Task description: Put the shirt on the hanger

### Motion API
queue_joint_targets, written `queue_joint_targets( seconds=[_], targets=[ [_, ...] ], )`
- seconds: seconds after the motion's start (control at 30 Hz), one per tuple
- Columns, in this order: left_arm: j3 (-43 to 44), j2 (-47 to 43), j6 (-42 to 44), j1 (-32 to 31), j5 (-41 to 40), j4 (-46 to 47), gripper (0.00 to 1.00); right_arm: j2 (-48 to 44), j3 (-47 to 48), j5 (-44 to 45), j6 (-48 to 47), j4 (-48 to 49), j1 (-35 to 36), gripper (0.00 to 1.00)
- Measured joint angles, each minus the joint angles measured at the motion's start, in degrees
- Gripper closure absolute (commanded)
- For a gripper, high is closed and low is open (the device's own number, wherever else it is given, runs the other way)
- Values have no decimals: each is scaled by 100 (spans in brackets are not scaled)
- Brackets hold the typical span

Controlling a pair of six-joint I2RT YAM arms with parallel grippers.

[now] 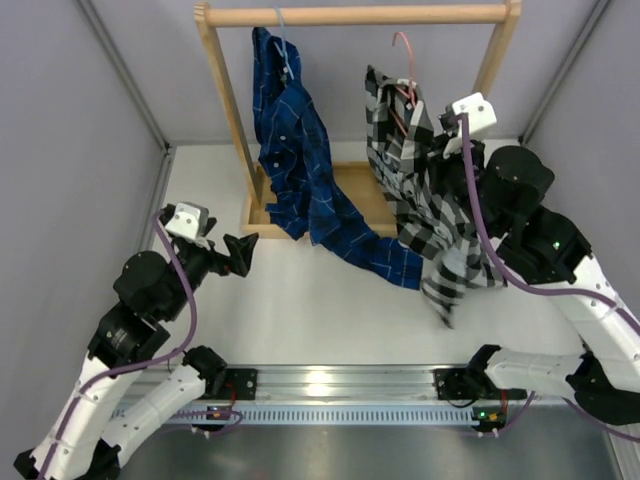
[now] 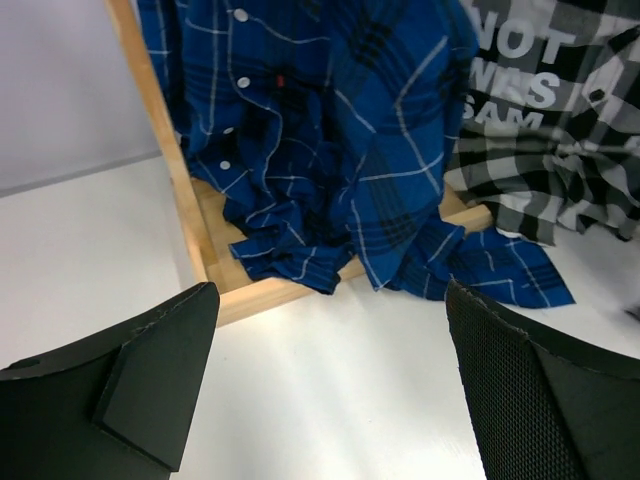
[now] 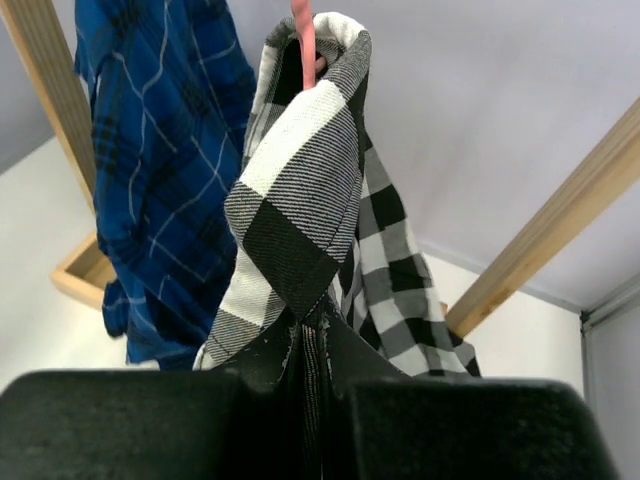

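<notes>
The black-and-white checked shirt hangs from the pink hanger, which is off the wooden rail, its lower part draped down onto the table. My right gripper is shut on a fold of the shirt just below the pink hanger's wire. The shirt's white lettering shows in the left wrist view. My left gripper is open and empty, well above the table, facing the rack; its fingers frame bare table.
A dark blue plaid shirt hangs on a light blue hanger at the rail's left and spills over the wooden rack base. Rack uprights stand left and right. Grey walls enclose the table.
</notes>
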Motion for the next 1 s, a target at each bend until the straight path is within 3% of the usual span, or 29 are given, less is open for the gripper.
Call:
queue_joint_targets(
  seconds=[0.27, 0.47, 0.57, 0.67, 0.8, 1.0],
  targets=[
    [-254, 76, -101, 1003, 479, 90, 2, 634, 883, 50, 144, 555, -131, 100],
    [-291, 70, -184, 1322, 719, 251, 2, 887, 1443, -2, 170, 610, -293, 100],
    [-354, 17, -188, 1335, 776, 289, 2, 656, 824, -428, 457, 872, -844, 100],
    [-387, -55, -190, 1340, 807, 315, 2, 186, -461, -861, 922, 1502, -1539, 100],
    [-420, -98, -190, 1342, 824, 326, 2, -127, -1834, -1187, 1311, 2046, -1792, 100],
    [-433, -98, -190, 1355, 822, 326, 2, 96, -2238, -1475, 1563, 2286, -1829, 100]
  ],
)
